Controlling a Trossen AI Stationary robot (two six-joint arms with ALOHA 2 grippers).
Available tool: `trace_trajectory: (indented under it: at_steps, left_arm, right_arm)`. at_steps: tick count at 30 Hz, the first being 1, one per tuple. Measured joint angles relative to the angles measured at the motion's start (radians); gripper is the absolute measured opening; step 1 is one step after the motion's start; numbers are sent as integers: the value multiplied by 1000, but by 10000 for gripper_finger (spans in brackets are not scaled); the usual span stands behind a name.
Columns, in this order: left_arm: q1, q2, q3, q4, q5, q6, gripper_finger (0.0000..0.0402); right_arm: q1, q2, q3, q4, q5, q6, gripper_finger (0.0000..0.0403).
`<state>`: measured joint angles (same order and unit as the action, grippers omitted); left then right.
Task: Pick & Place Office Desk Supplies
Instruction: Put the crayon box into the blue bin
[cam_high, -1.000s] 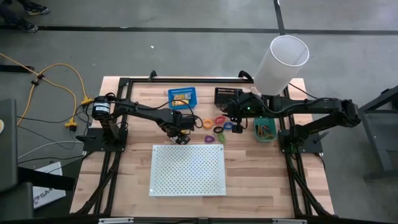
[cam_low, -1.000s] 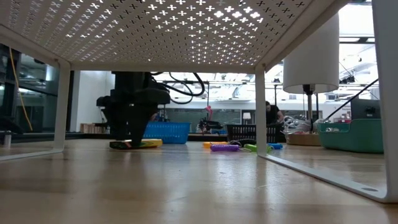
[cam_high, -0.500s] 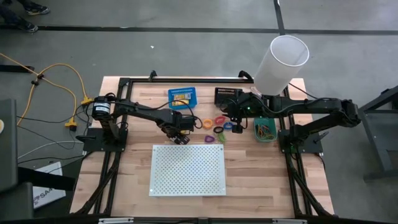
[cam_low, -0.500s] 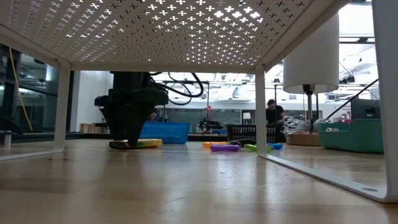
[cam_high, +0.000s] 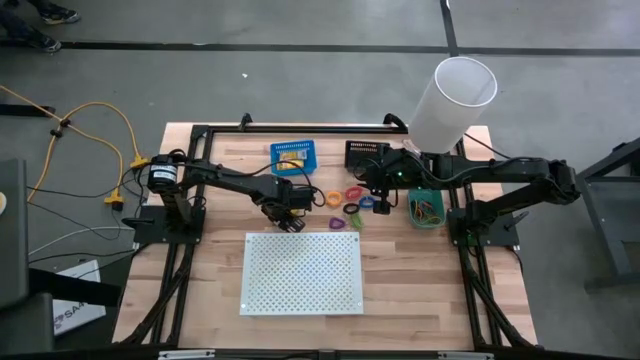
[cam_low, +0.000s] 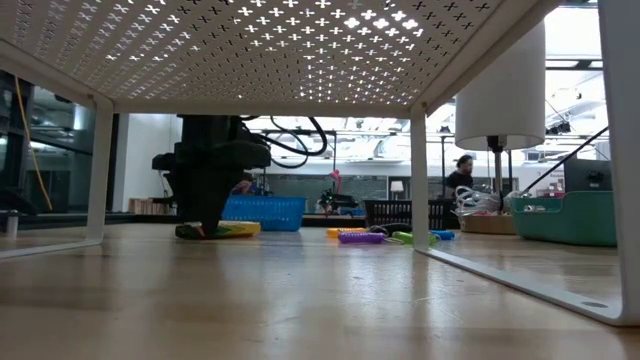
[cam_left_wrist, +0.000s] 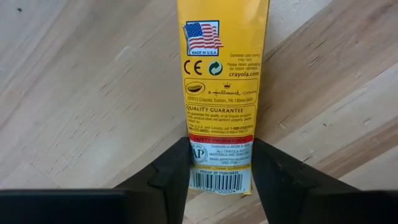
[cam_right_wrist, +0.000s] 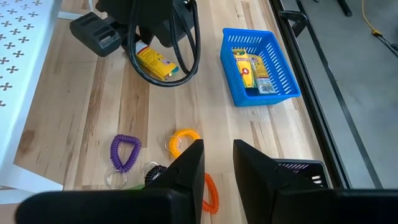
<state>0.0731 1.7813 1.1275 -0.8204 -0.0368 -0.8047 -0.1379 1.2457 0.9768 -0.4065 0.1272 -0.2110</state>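
The left gripper (cam_left_wrist: 221, 180) is down on the tabletop (cam_high: 400, 270), at about 11 o'clock from the white board (cam_high: 302, 272). Its fingers (cam_left_wrist: 171, 177) sit one on each side of a yellow crayon packet (cam_left_wrist: 222, 93) lying flat on the wood, right against its edges.

The right gripper (cam_right_wrist: 216, 165) hangs over the coiled loops, orange (cam_right_wrist: 183, 140) and purple (cam_right_wrist: 124, 151), fingers narrowly apart, holding nothing. At 12 o'clock, the blue bin (cam_right_wrist: 261, 65) holds more packets.
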Motion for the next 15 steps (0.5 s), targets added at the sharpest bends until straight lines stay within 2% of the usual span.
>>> trace_trajectory:
  at_steps: [15]
  left_arm:
    - [-2, 0, 0, -1, -3, 2, 145]
  right_arm:
    - [0, 0, 0, 0, 0, 0, 74]
